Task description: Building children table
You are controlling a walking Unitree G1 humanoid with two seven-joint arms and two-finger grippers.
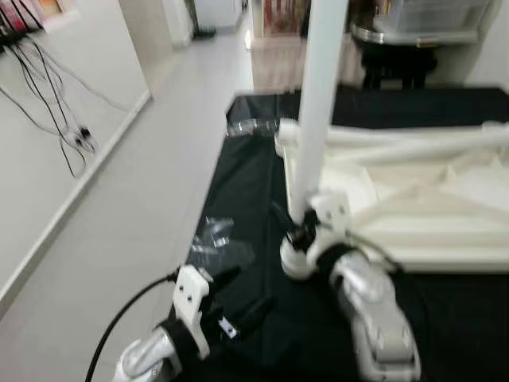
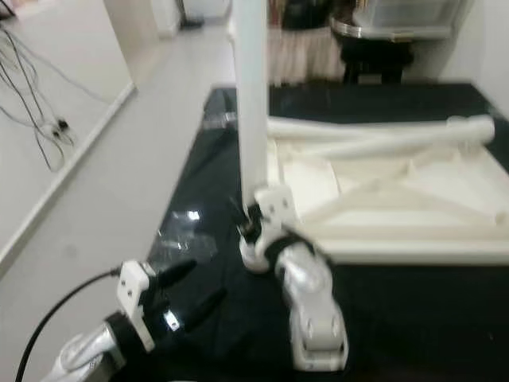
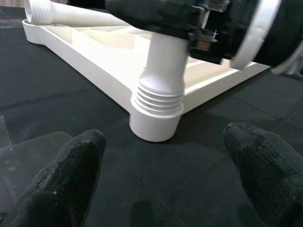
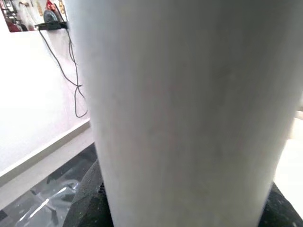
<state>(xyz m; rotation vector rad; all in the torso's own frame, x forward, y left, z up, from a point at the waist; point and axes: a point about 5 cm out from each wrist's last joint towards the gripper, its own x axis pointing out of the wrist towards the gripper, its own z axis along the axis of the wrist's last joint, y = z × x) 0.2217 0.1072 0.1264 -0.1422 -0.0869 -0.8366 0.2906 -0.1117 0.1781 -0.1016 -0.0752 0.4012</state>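
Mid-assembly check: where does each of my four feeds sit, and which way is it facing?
Left eye view: head, looking forward and down at the upside-down white plastic tabletop on the black mat; both arms show.
Right eye view: same scene, beside it.
Left wrist view: along the open left gripper toward the corner socket.
Right wrist view: pressed against the upright white table leg.
Shared: that leg, held by the right gripper.

You won't find any readable text, label, brand, number or sign here; nothing on the white table parts, the black mat or the far shelves is legible.
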